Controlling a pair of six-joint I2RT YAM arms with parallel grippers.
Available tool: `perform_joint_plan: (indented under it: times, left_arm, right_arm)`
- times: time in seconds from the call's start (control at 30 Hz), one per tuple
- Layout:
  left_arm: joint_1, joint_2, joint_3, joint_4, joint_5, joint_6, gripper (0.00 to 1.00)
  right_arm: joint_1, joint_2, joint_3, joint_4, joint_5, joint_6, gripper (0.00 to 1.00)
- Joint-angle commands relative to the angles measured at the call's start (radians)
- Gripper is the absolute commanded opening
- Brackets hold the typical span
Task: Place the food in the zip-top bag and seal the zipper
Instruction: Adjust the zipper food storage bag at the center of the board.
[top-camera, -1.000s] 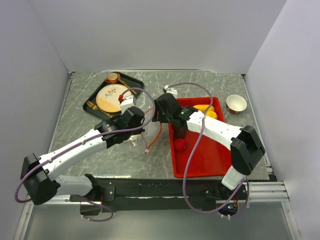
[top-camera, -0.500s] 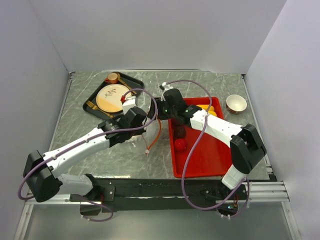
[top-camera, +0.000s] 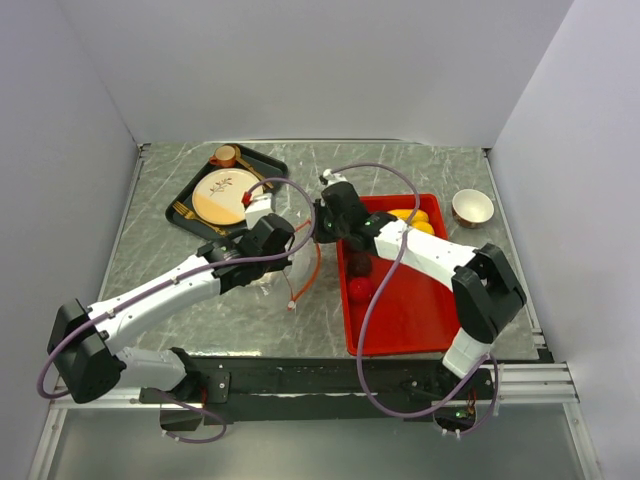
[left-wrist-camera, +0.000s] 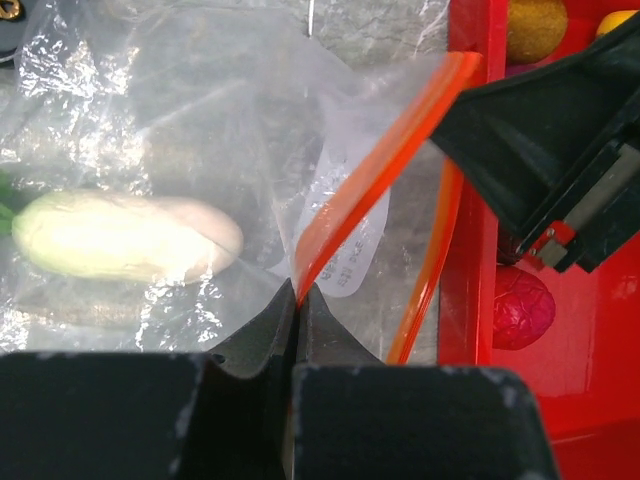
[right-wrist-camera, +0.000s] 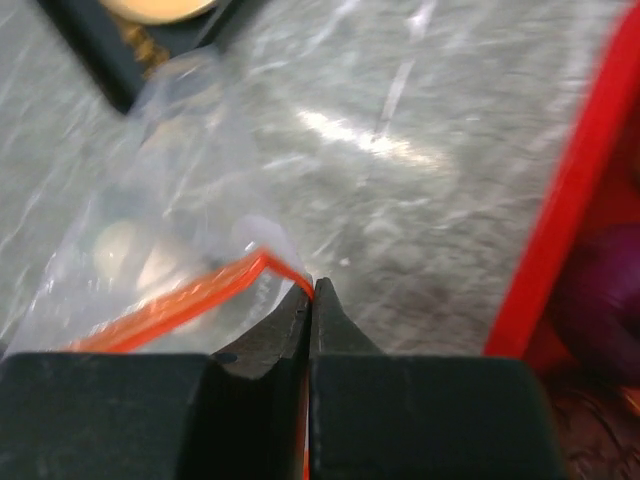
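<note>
Here both grippers pinch the zipper (left-wrist-camera: 380, 190). The left gripper (left-wrist-camera: 296, 300) has its jaws closed tight on the orange-red strip. The right gripper (right-wrist-camera: 311, 292) is clamped on the same strip, at about 2 o'clock from the left one. The zip-top bag (left-wrist-camera: 180, 130) lies on the table with a white piece (left-wrist-camera: 125, 237) inside. At 3 o'clock of the bag, the red tray (top-camera: 420, 310) holds a red fruit (top-camera: 360, 290), a maroon piece (top-camera: 358, 265) and yellow pieces (top-camera: 412, 216).

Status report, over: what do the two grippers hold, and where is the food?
Left gripper, right gripper: jaws shut on zipper. White piece inside zip-top bag; red fruit, yellow pieces in red tray. Tray wall beside bag mouth.
</note>
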Motion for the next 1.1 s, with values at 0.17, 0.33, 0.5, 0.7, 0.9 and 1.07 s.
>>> perform_joint_plan:
  times: [0.17, 0.33, 0.5, 0.7, 0.9, 1.07]
  left_arm:
    - [0.003, 0.027, 0.023, -0.007, 0.025, -0.026, 0.01]
    - [0.003, 0.027, 0.017, 0.009, 0.035, -0.026, 0.01]
    - [0.003, 0.029, 0.022, 0.007, 0.022, -0.034, 0.01]
    - [0.003, 0.029, 0.016, 0.012, 0.018, -0.034, 0.01]
    - [0.004, 0.041, 0.017, 0.032, 0.017, -0.023, 0.01]
    - [0.004, 0.053, 0.020, 0.045, 0.023, -0.014, 0.01]
  right_arm:
    - [0.020, -0.023, 0.091, -0.135, 0.432, 0.157, 0.00]
    - [0.035, -0.038, 0.042, -0.040, 0.310, 0.106, 0.09]
    - [0.037, -0.103, -0.020, 0.054, 0.213, 0.083, 0.38]
    - [0.006, -0.211, 0.036, -0.214, 0.267, 0.148, 0.63]
    - [-0.055, -0.416, -0.150, -0.317, 0.314, 0.235, 0.75]
    - [-0.089, -0.499, -0.309, -0.359, 0.256, 0.273, 0.75]
